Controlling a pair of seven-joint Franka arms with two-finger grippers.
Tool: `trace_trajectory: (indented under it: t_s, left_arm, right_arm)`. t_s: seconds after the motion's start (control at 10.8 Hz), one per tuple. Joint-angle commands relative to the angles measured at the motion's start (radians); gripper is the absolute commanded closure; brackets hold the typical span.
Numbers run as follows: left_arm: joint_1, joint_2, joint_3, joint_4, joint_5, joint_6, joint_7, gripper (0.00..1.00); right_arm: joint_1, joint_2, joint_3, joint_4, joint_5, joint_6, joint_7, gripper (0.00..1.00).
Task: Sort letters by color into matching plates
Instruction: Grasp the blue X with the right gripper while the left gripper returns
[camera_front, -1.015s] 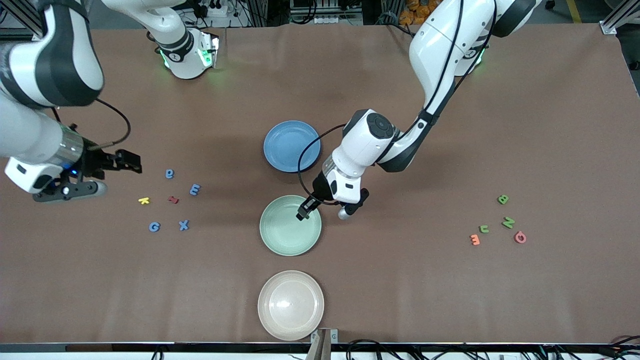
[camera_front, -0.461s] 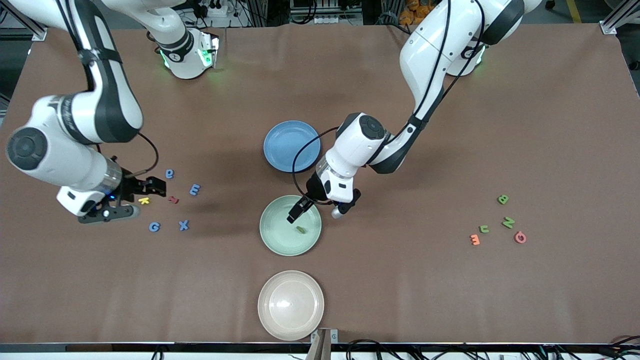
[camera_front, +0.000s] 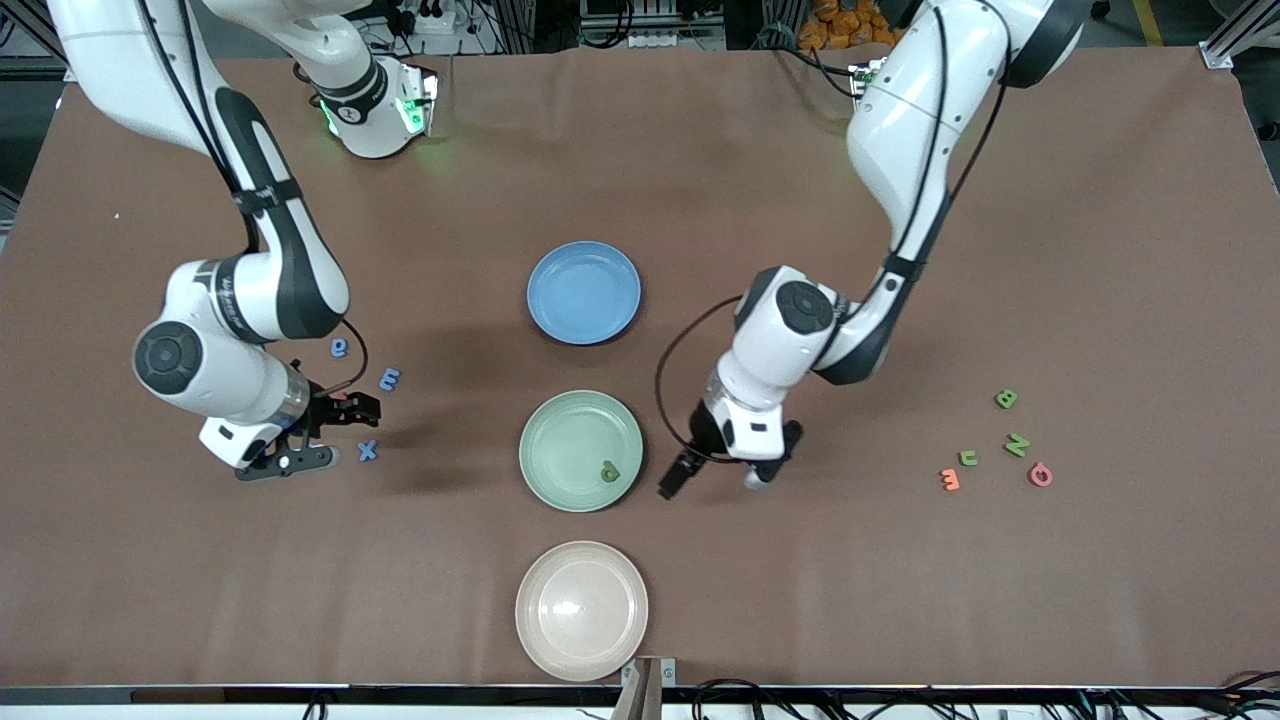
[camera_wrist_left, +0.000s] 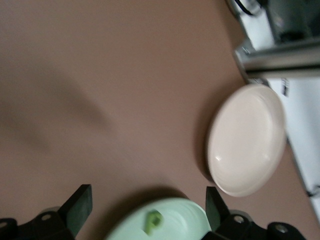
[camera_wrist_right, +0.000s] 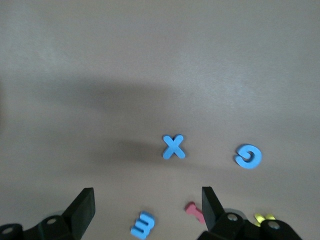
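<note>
Sorting state: one green letter (camera_front: 608, 470) lies in the mint green plate (camera_front: 560, 440); the blue plate (camera_front: 583, 292) holds nothing.
Left pincer: (camera_front: 715, 480) released, fingers wide apart, nothing between them; it hangs over the tabletop (camera_front: 700, 180) just beside the mint green plate, toward the left arm's end.
Right pincer: (camera_front: 345, 425) released and holding nothing, low over the group of small letters at the right arm's end.
Blue letters: the X (camera_front: 368, 451) and the E (camera_front: 390, 379) are close to the right pincer; one more (camera_front: 339, 347) is farther from the front camera; the G (camera_wrist_right: 248, 156) shows in the right wrist view.
Other green letters: three (camera_front: 1007, 398) lie near the left arm's end, beside an orange one (camera_front: 950, 479) and a pink one (camera_front: 1040, 474).
Cream plate: (camera_front: 581, 610) nearest to the front camera, bare.
</note>
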Motion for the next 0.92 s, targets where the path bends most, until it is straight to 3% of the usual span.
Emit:
trace_trajectory:
  t_s: [0.0,0.18,0.37,0.65,0.83]
  left_arm:
    - [0.018,-0.104,0.041,-0.085,0.264,-0.254,0.008,0.00]
    - [0.093,-0.216,0.038,-0.256,0.371,-0.337,0.123,0.00]
    - [0.218,-0.325,0.024,-0.385,0.365,-0.377,0.370,0.00]
    - [0.381,-0.338,-0.040,-0.422,0.343,-0.431,0.468,0.00]
    - [0.516,-0.328,-0.052,-0.447,0.339,-0.425,0.642,0.00]
  right_arm:
    - [-0.017,0.073,0.009,0.020,-0.046,0.078,-0.065,0.05]
    - [-0.023,0.114,0.009,0.020,-0.049,0.145,-0.076,0.05]
    - [-0.026,0.148,0.007,0.026,-0.065,0.178,-0.117,0.06]
    - [-0.031,0.176,0.007,0.025,-0.066,0.213,-0.158,0.11]
    - [-0.035,0.188,0.009,0.025,-0.066,0.219,-0.178,0.21]
